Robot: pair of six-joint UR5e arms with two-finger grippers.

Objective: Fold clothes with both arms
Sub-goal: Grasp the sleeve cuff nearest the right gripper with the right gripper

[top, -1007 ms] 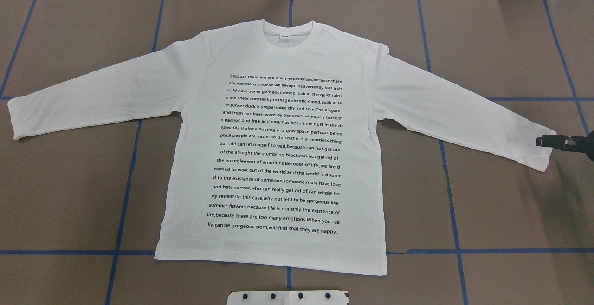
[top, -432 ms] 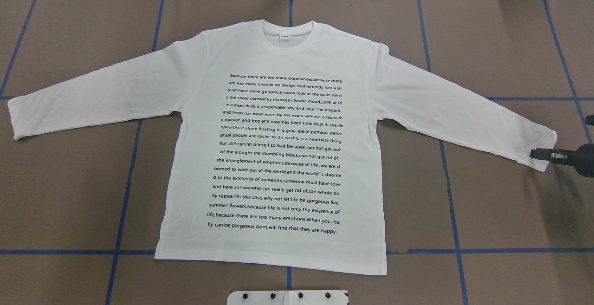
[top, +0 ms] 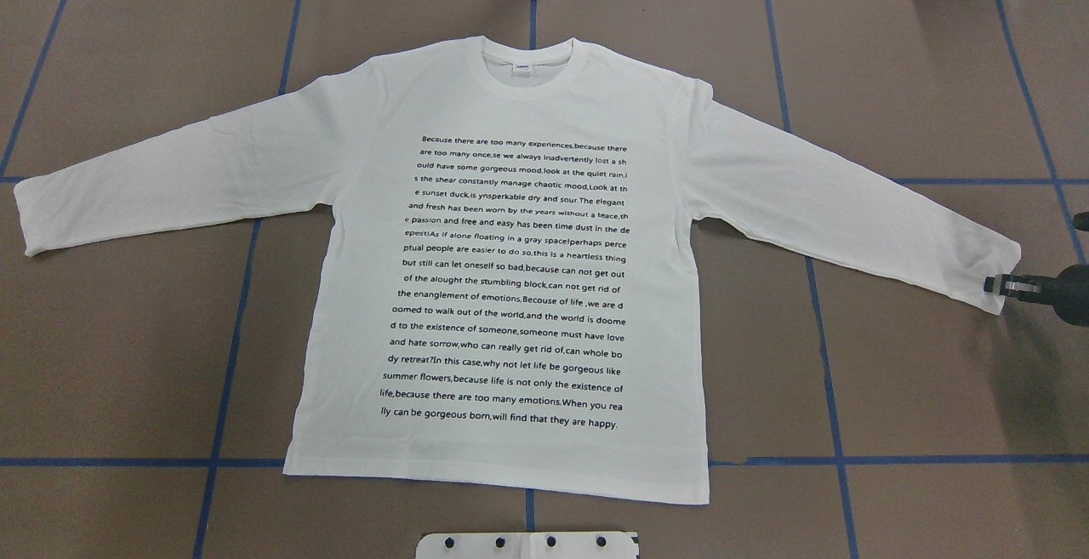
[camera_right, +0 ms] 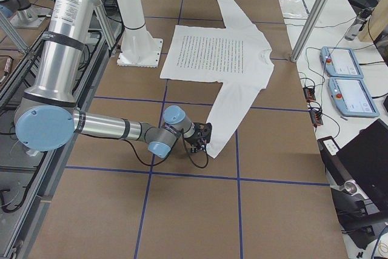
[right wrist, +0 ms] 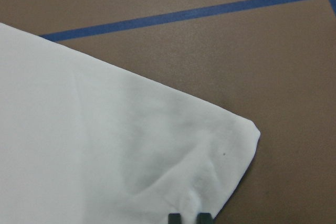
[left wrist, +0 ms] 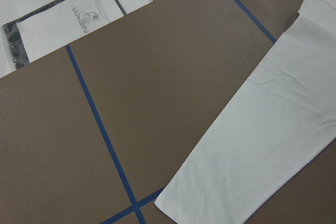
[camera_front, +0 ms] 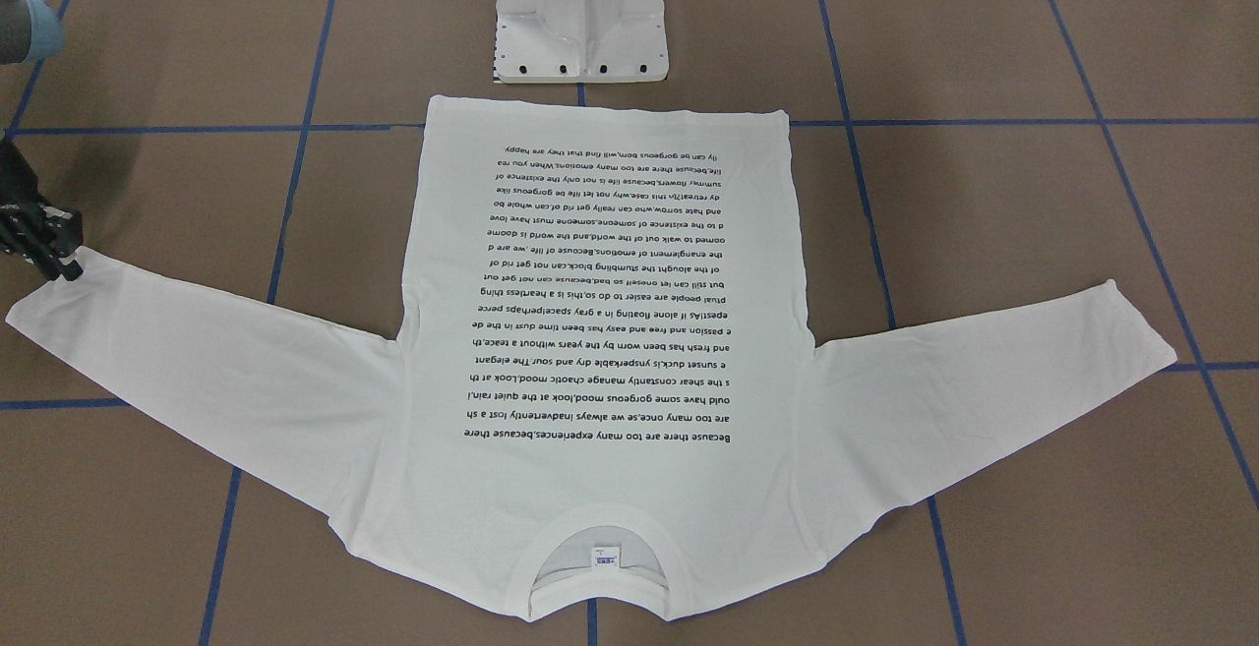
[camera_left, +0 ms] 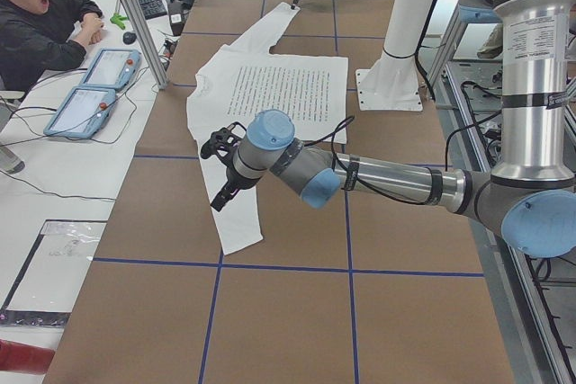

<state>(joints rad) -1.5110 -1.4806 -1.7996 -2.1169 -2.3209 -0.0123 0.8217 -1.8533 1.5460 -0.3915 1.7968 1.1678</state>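
Left gripper point(camera_left: 217, 177) hangs over the left sleeve point(camera_left: 238, 222), wide open. The white long-sleeved T-shirt point(top: 510, 227) lies flat, print up, sleeves spread. At the far right, the right gripper point(top: 997, 285) has slid from beside the cuff point(top: 994, 261) onto its corner and pinched it, so sleeve-folding looks ready to start.

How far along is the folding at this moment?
Nothing is folded: the T-shirt lies flat, print up, both sleeves spread. In hand: the right claw appears pinched on its sleeve cuff; the left claw hangs by the other sleeve. All folds are left.
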